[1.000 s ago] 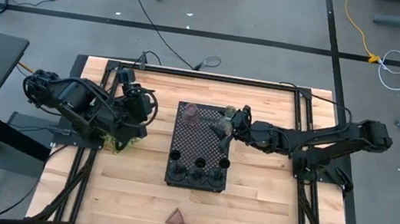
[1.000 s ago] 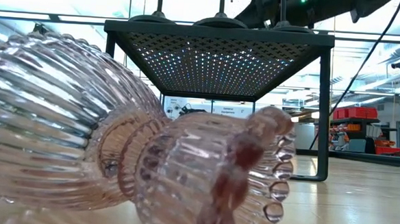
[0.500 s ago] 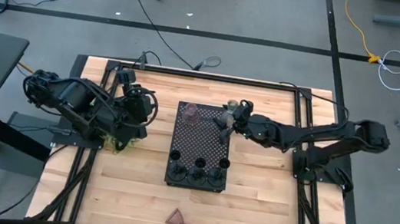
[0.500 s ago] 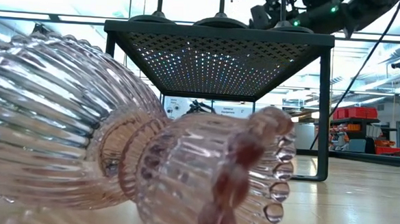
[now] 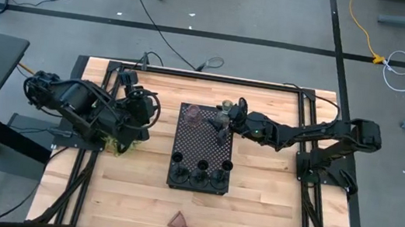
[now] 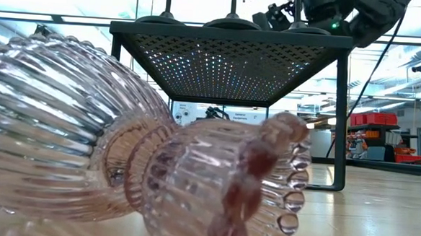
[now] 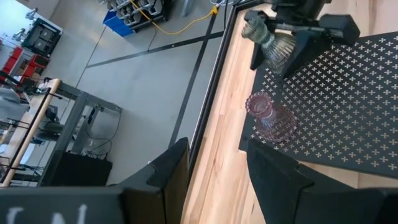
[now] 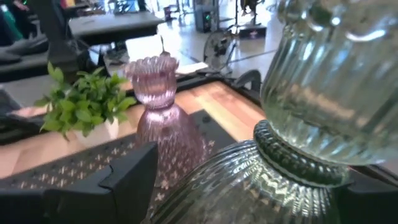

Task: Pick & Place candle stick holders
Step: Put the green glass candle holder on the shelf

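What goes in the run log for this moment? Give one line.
right gripper: holding greenish glass cup, over black tray | pink glass cup: upright on tray | left gripper: open, idle at table's left

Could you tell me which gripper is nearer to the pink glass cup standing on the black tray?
The right one. The right gripper, holding a greenish glass cup, is just beside the pink cup over the tray. The left gripper waits off the tray's left side.

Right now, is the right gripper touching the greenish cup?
Touching. The right wrist view shows the greenish cup seated between the right gripper's dark fingers; the left wrist view shows it clamped above the tray.
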### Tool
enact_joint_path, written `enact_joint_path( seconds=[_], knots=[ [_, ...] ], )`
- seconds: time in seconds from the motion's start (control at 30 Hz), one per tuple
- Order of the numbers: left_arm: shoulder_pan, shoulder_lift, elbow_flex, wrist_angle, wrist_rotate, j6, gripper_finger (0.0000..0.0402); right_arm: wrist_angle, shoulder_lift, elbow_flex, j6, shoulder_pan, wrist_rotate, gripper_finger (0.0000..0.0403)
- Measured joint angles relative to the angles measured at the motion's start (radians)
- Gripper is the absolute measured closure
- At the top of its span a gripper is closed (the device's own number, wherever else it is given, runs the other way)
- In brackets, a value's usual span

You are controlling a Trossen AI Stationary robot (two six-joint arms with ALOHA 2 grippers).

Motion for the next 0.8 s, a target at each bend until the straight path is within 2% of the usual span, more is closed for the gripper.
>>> enact_joint_path(
  seconds=[0.33, 0.8],
  knots=[
    [0.000, 0.000, 0.000, 0.003, 0.004, 0.003, 0.0236, 0.012, 0.050, 0.000, -0.067, -0.029, -0.163, 0.0108],
    [0.000, 0.000, 0.000, 0.017, 0.005, 0.011, 0.0236, 0.093, 0.138, 0.024, -0.082, -0.039, -0.191, 0.0108]
  ],
)
